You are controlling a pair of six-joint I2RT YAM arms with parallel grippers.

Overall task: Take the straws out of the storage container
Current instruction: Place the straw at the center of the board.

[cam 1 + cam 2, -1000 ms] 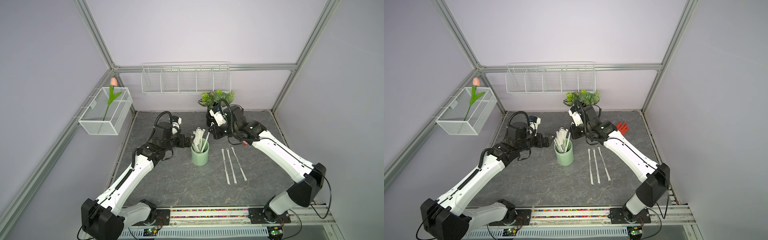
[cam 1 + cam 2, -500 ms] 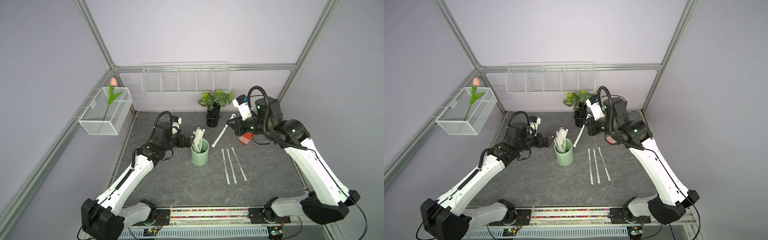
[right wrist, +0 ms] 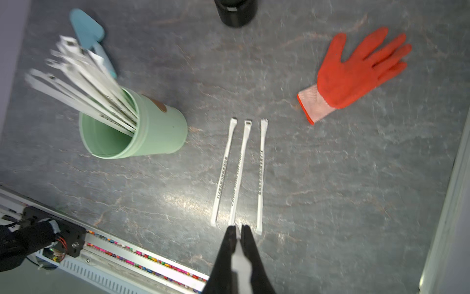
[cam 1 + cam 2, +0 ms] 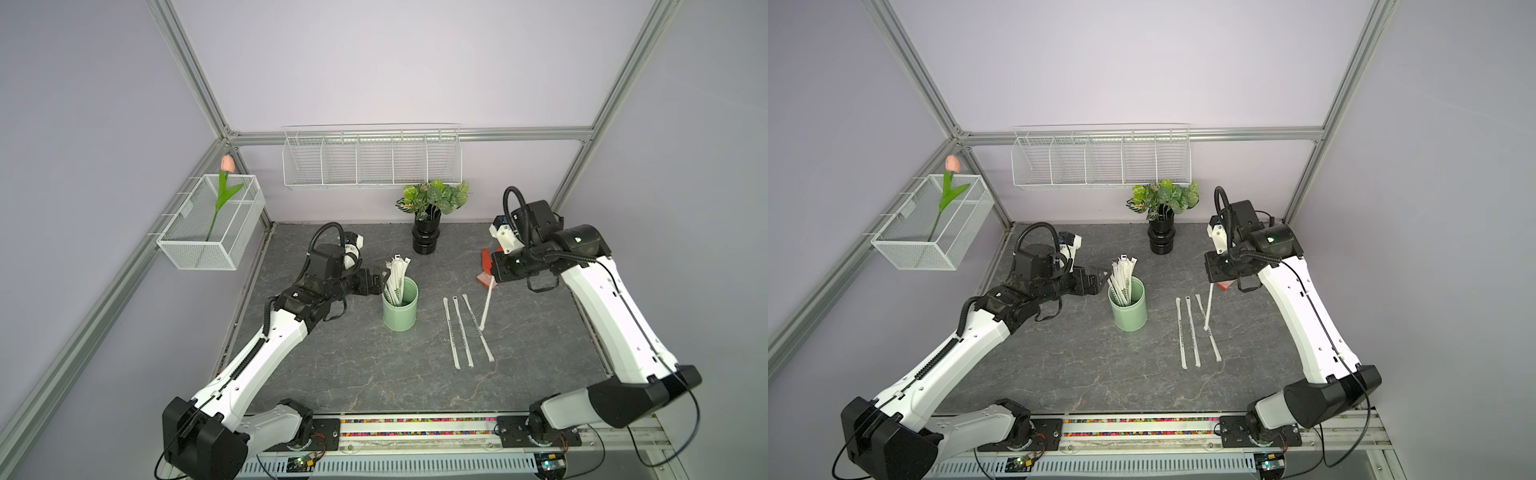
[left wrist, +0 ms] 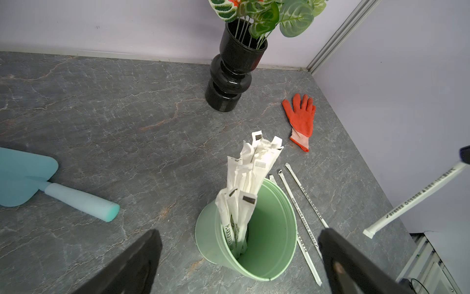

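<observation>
The storage container (image 4: 400, 311) (image 4: 1128, 311) is a mint-green cup standing mid-table, with a bundle of white-wrapped straws (image 4: 395, 276) (image 5: 250, 178) (image 3: 84, 84) leaning out of it to the left. Three straws (image 4: 457, 328) (image 4: 1192, 332) (image 3: 239, 168) lie side by side on the table to its right. My right gripper (image 4: 492, 279) (image 3: 238, 230) is shut on one more straw (image 4: 485, 305) (image 5: 417, 198), which hangs tilted above the rightmost laid one. My left gripper (image 4: 380, 276) (image 5: 239, 257) stands open at the cup's left side, level with the bundle and holding nothing.
A black vase with green leaves (image 4: 424, 239) stands at the back. An orange glove (image 3: 356, 73) lies under the right wrist, near the right wall. A teal trowel (image 5: 25, 178) lies left of the cup. White wire baskets (image 4: 372, 160) hang on the back and left walls.
My right arm has swung from the cup out to the right with a straw in its jaws, to hang it over the laid straws. The left arm has not moved.
</observation>
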